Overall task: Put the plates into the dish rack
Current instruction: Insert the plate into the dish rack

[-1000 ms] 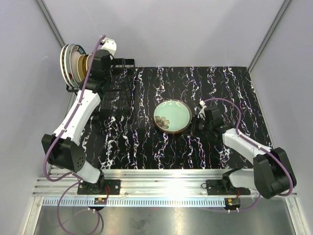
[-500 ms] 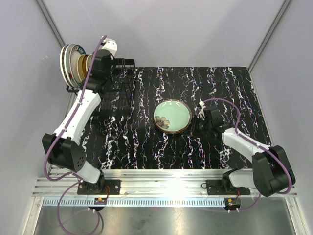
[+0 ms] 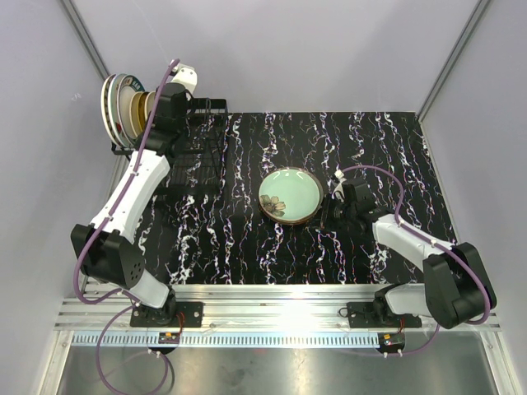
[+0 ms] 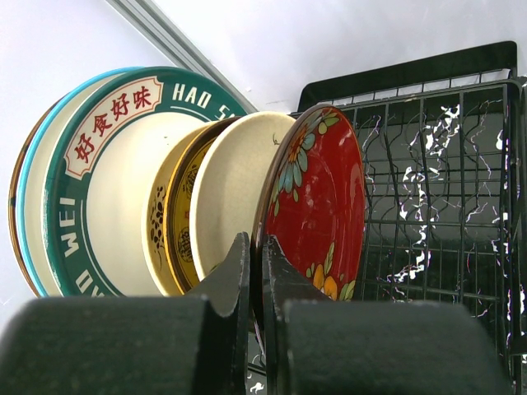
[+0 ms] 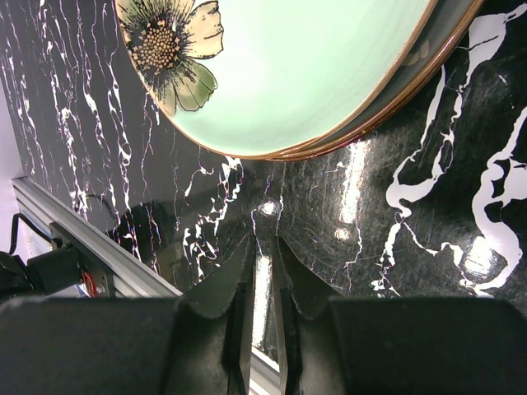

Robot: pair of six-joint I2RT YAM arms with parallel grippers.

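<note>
Black white-veined marble tabletop [image 3: 370,148]

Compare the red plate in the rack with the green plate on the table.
The red plate stands on edge in the rack; the green plate lies flat on the table. The red plate has flowers along its rim; the green plate shows one flower. Both are round.

It looked like a robotics lab cell: plain pale panels [image 3: 288,49] enclosed a black marbled worktop [image 3: 395,148], and two cabled arms, left [image 3: 136,185] and right [image 3: 412,239], stood bolted to an aluminium rail [image 3: 280,317].
</note>
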